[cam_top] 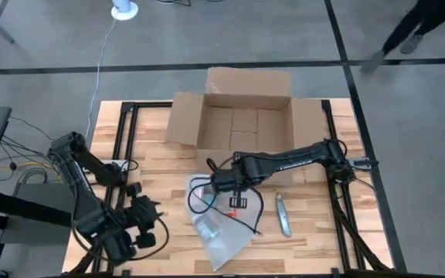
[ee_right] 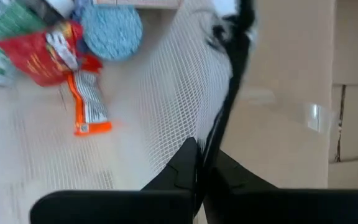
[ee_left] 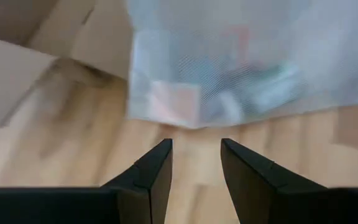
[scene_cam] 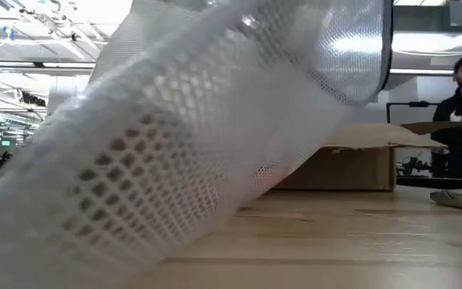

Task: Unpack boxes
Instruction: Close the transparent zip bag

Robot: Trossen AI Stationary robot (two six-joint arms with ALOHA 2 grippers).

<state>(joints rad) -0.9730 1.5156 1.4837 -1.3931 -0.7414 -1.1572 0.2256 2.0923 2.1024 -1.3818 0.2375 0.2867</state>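
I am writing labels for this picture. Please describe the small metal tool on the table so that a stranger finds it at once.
Start at the open cardboard box at the far side of the wooden table. Come toward the near edge, past the right arm. There, to the right of the clear mesh bag held by the right gripper, lies the slim silver utility knife. It alone is metal and grey, apart from the bag.

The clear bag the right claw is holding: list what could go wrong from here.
1. The right claw pinches only the clear bag's edge; loose contents inside could shift and it may slip.
2. The metal tool lies beside the bag and could get swept aside.
3. The left claw waits open close to the bag; the arms might collide.
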